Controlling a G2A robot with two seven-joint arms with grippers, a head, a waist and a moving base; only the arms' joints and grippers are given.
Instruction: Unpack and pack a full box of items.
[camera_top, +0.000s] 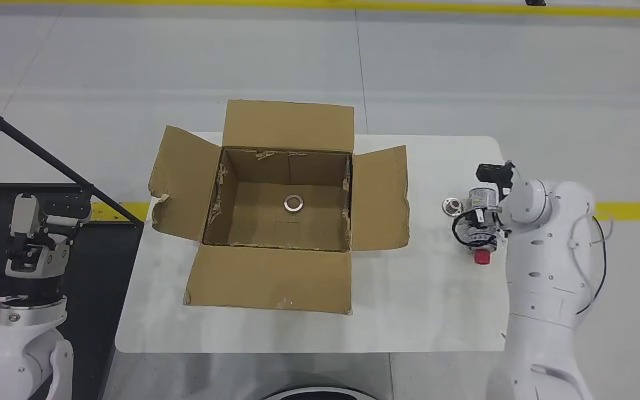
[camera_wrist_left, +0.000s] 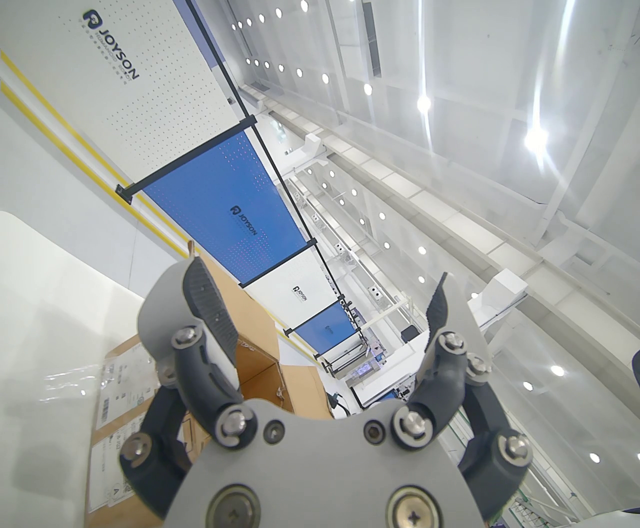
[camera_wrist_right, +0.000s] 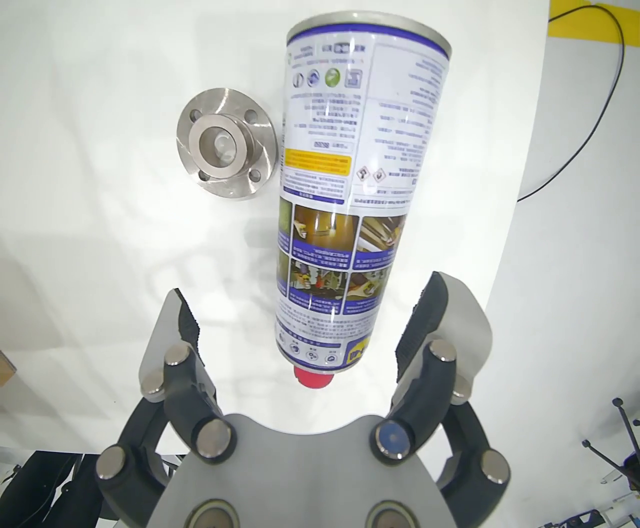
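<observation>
Surface and box come first: the white rounded-corner surface (camera_top: 430, 310) carries a brown cardboard box (camera_top: 270, 280) at its middle, all four flaps folded outward. Off the left edge of the surface, the left gripper (camera_wrist_left: 317, 275) points upward, its jaws spread and holding nothing. Near the right edge, the right gripper (camera_wrist_right: 307, 300) hangs over a white-and-blue printed spray can with a red cap (camera_wrist_right: 345, 175), which appears to lie on its side on the surface. The jaws are spread to either side of the cap end, with a gap on each side, and grip nothing. Just beside the can but apart from it sits a round steel flange with bolt holes (camera_wrist_right: 225, 142). Smallest of all, a metal ring-shaped part (camera_top: 293, 203) lies alone on the box floor. Unpacking looks to be the step in hand and nearly done, with two items out and one left inside. The next move, as I judge it, calls for lifting the right gripper straight clear so the can is not set rolling toward the flange. A spread gripper then has to come down between the box walls to pinch the low ring.
</observation>
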